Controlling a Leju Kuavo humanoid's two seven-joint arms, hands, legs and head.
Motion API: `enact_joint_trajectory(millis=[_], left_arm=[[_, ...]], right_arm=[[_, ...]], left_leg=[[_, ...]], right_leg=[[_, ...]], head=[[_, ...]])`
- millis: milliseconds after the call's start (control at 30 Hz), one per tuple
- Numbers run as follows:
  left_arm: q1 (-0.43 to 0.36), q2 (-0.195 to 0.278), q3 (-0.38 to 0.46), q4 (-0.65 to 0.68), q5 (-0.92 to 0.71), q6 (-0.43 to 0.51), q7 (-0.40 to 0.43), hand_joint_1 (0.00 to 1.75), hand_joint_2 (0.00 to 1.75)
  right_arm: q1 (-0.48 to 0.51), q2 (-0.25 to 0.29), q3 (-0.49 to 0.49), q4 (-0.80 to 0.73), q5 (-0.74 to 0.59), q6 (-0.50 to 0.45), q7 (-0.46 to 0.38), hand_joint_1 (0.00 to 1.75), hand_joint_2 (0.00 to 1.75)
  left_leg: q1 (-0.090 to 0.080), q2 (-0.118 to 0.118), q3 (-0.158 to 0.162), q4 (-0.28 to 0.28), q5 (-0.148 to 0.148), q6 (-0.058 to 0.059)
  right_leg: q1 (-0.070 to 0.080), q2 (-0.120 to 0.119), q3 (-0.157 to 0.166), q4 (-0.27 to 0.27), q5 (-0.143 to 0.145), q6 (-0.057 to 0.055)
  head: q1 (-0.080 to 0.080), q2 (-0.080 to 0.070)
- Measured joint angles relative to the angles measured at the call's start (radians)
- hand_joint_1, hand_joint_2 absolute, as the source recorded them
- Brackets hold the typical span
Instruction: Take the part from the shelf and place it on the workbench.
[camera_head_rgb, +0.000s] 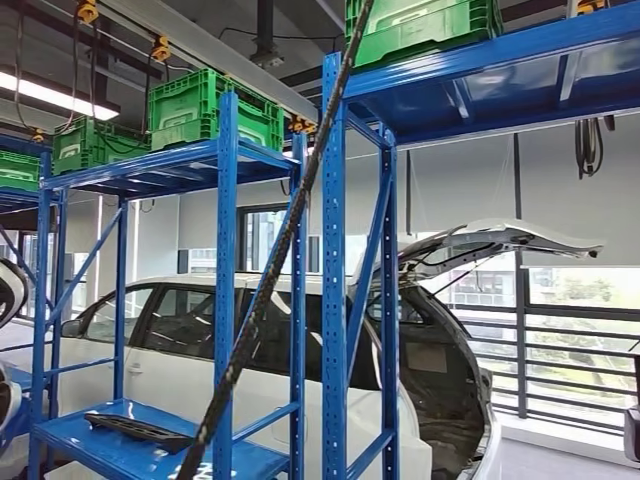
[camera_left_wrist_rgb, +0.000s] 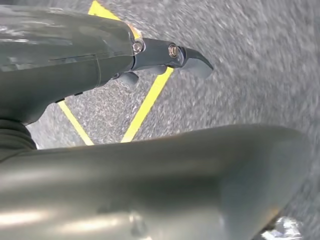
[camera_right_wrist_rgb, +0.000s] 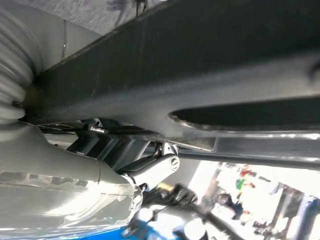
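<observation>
While right hand (camera_right_wrist_rgb: 124, 165) grips dark part (camera_right_wrist_rgb: 196, 75), left hand (camera_left_wrist_rgb: 113, 100) empty, fingers apart, above floor (camera_left_wrist_rgb: 256, 65).

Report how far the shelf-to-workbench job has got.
Done: nothing set on a workbench yet. In hand: a long dark part lies against the right robot hand, but a firm grip cannot be confirmed. The left robot hand hangs open over the floor. Left: a black strip lies on the blue shelf, and the placing remains.
</observation>
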Motion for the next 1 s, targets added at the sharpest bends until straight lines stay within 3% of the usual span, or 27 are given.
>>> enact_joint_trajectory(millis=[67, 100, 133, 200, 233, 300, 367, 433, 467, 533, 567, 600, 633, 667, 733, 800, 833, 900, 967, 1000], left_arm=[[-0.004, 0.002, 0.008, 0.000, -0.002, -0.001, 0.009, 0.00, 1.75], [-0.003, 0.002, 0.009, 0.000, -0.006, -0.002, 0.018, 0.00, 1.75], [0.000, 0.003, 0.010, 0.000, -0.012, -0.004, 0.027, 0.00, 1.75], [0.005, 0.004, 0.010, 0.000, -0.017, -0.003, 0.041, 0.00, 1.75], [0.005, 0.005, 0.011, 0.000, -0.016, -0.001, 0.044, 0.00, 1.75], [0.003, 0.005, 0.012, 0.000, -0.014, -0.001, 0.048, 0.00, 1.75], [0.006, 0.005, 0.012, 0.000, -0.019, -0.002, 0.053, 0.00, 1.75], [0.010, 0.005, 0.012, 0.000, -0.022, -0.002, 0.056, 0.00, 1.75], [0.010, 0.005, 0.012, 0.000, -0.022, -0.002, 0.056, 0.00, 1.75], [0.007, 0.006, 0.012, 0.000, -0.024, -0.002, 0.054, 0.00, 1.75], [0.005, 0.006, 0.012, 0.000, -0.026, -0.002, 0.052, 0.00, 1.75], [0.005, 0.006, 0.012, 0.000, -0.029, -0.003, 0.049, 0.00, 1.75], [0.004, 0.006, 0.012, 0.000, -0.031, -0.004, 0.045, 0.00, 1.75], [0.004, 0.006, 0.012, 0.000, -0.033, -0.004, 0.040, 0.00, 1.75], [0.002, 0.003, 0.012, 0.000, -0.034, -0.006, 0.026, 0.00, 1.75], [-0.003, 0.004, 0.012, 0.000, -0.032, -0.009, 0.016, 0.00, 1.75], [-0.003, 0.004, 0.012, 0.000, -0.030, -0.010, 0.012, 0.00, 1.75], [0.000, 0.009, 0.012, -0.001, -0.026, -0.010, 0.009, 0.00, 1.75], [0.000, 0.012, 0.012, -0.001, -0.024, -0.008, 0.005, 0.00, 1.75], [-0.004, 0.014, 0.012, -0.001, -0.024, -0.007, 0.001, 0.00, 1.75]], right_arm=[[-0.002, 0.004, 0.005, 0.003, -0.008, -0.001, 0.004, 1.75, 1.75], [-0.003, 0.005, 0.008, 0.005, -0.012, -0.003, 0.005, 1.75, 1.75], [-0.005, 0.006, 0.012, 0.007, -0.017, -0.005, 0.006, 1.75, 1.75], [-0.011, 0.007, 0.018, 0.008, -0.027, -0.010, 0.006, 1.75, 1.75], [-0.014, 0.007, 0.019, 0.008, -0.032, -0.012, 0.005, 1.75, 1.75], [-0.019, 0.006, 0.021, 0.009, -0.037, -0.017, 0.005, 1.75, 1.75], [-0.023, 0.006, 0.022, 0.009, -0.038, -0.020, 0.005, 1.75, 1.75], [-0.029, 0.005, 0.022, 0.009, -0.039, -0.024, 0.005, 1.75, 1.75], [-0.032, 0.005, 0.022, 0.009, -0.039, -0.025, 0.005, 1.75, 1.75], [-0.033, 0.003, 0.022, 0.010, -0.039, -0.027, 0.006, 1.75, 1.75], [-0.032, 0.001, 0.022, 0.010, -0.039, -0.027, 0.006, 1.75, 1.75], [-0.032, 0.001, 0.023, 0.011, -0.039, -0.027, 0.006, 1.75, 1.75], [-0.032, 0.001, 0.023, 0.011, -0.039, -0.027, 0.007, 1.75, 1.75], [-0.033, 0.001, 0.024, 0.012, -0.040, -0.027, 0.007, 1.75, 1.75], [-0.038, 0.001, 0.024, 0.011, -0.040, -0.027, 0.007, 1.75, 1.75], [-0.044, 0.002, 0.024, 0.010, -0.038, -0.027, 0.008, 1.75, 1.75], [-0.047, 0.002, 0.024, 0.009, -0.037, -0.028, 0.008, 1.75, 1.75], [-0.052, 0.007, 0.024, 0.008, -0.035, -0.028, 0.009, 1.75, 1.75], [-0.055, 0.015, 0.023, 0.006, -0.034, -0.029, 0.009, 1.75, 1.75], [-0.055, 0.018, 0.023, 0.006, -0.033, -0.029, 0.010, 1.75, 1.75]], left_leg=[[0.008, 0.024, -0.051, 0.123, -0.055, -0.014], [0.012, 0.030, -0.058, 0.147, -0.058, -0.020], [0.016, 0.035, -0.046, 0.134, -0.044, -0.024], [0.021, 0.060, 0.027, 0.010, 0.012, -0.032], [0.020, 0.074, 0.060, -0.051, 0.033, -0.031], [0.014, 0.087, 0.087, -0.106, 0.043, -0.016], [0.009, 0.070, 0.081, -0.103, 0.044, 0.004], [0.009, 0.056, 0.077, -0.104, 0.048, 0.017], [0.010, 0.049, 0.075, -0.104, 0.050, 0.023], [0.007, 0.032, 0.072, -0.104, 0.054, 0.030], [0.003, 0.021, 0.070, -0.104, 0.055, 0.033], [-0.001, 0.010, 0.070, -0.104, 0.056, 0.035], [-0.006, -0.002, 0.069, -0.104, 0.058, 0.037], [-0.010, -0.014, 0.070, -0.104, 0.059, 0.039], [-0.017, -0.039, 0.069, -0.104, 0.062, 0.041], [-0.012, -0.061, 0.063, -0.104, 0.066, 0.039], [-0.008, -0.071, 0.058, -0.105, 0.070, 0.035], [-0.006, -0.082, 0.054, -0.109, 0.074, 0.025], [-0.011, -0.045, 0.038, -0.079, 0.048, 0.016], [-0.010, -0.016, 0.016, -0.035, 0.020, 0.011]], right_leg=[[-0.001, -0.030, -0.002, 0.001, 0.000, 0.000], [-0.001, -0.044, -0.003, 0.002, -0.001, 0.002], [-0.002, -0.056, -0.004, 0.005, -0.002, 0.005], [-0.005, -0.077, -0.005, 0.014, -0.009, 0.016], [-0.004, -0.086, -0.006, 0.021, -0.013, 0.023], [0.000, -0.101, -0.007, 0.029, -0.019, 0.037], [-0.001, -0.111, -0.007, 0.030, -0.019, 0.047], [-0.007, -0.086, -0.013, 0.049, -0.040, 0.056], [-0.009, -0.064, -0.028, 0.086, -0.068, 0.059], [-0.009, -0.026, -0.085, 0.219, -0.139, 0.059], [-0.008, -0.020, -0.115, 0.287, -0.164, 0.057], [-0.005, -0.018, -0.134, 0.326, -0.171, 0.052], [-0.002, -0.016, -0.136, 0.326, -0.157, 0.045], [0.003, -0.010, -0.118, 0.283, -0.125, 0.035], [0.013, 0.030, -0.057, 0.145, -0.050, 0.004], [0.020, 0.065, -0.024, 0.061, -0.014, -0.017], [0.022, 0.068, -0.022, 0.052, -0.013, -0.020], [0.022, 0.045, -0.013, 0.029, -0.006, -0.015], [0.014, 0.017, 0.000, 0.000, 0.003, -0.010], [0.011, 0.002, 0.003, -0.008, 0.006, -0.007]], head=[[0.000, 0.000], [0.000, 0.000], [0.000, 0.000], [0.000, 0.000], [0.000, 0.000], [0.000, 0.000], [0.000, 0.000], [0.000, 0.000], [0.000, 0.000], [0.000, 0.000], [0.000, 0.000], [0.000, 0.000], [0.000, 0.000], [0.000, 0.000], [0.001, 0.000], [0.002, 0.001], [0.002, 0.001], [0.002, 0.001], [0.002, 0.000], [0.002, 0.000]])
